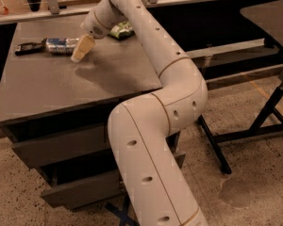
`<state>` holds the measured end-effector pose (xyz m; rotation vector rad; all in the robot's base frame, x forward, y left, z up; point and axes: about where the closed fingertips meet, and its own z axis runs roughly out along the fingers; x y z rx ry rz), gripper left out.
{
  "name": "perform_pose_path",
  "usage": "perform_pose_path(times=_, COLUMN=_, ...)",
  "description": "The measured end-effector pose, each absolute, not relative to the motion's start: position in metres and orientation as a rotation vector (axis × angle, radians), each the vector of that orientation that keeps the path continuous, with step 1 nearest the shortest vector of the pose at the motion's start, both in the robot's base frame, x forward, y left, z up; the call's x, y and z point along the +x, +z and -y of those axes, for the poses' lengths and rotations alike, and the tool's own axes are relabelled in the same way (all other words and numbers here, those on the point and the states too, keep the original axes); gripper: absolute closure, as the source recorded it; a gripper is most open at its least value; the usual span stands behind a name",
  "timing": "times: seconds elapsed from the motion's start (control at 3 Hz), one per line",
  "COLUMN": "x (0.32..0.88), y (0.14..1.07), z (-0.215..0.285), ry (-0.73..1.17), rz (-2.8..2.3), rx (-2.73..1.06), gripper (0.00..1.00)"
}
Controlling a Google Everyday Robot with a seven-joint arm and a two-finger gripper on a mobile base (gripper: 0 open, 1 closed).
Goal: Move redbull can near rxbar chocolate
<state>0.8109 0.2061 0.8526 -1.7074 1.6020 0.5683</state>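
Observation:
The redbull can [61,45] lies on its side at the far left of the dark table [61,88], silver and blue. Its left end is right next to the rxbar chocolate [28,47], a small flat dark bar that also lies there. My gripper [81,50] hangs just off the can's right end, its tan tip pointing down toward the table top. I cannot tell whether it touches the can.
A green crinkled snack bag [121,29] lies at the table's back edge, right of the gripper. My white arm [155,126] reaches over the table's right side. A black table stand [269,112] is on the floor at right.

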Motion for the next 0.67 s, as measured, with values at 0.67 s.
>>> perform_pose_path(times=0.67, x=0.810, y=0.862, z=-0.193, ry=0.626, rz=-1.573, rx=-1.661, gripper=0.00)
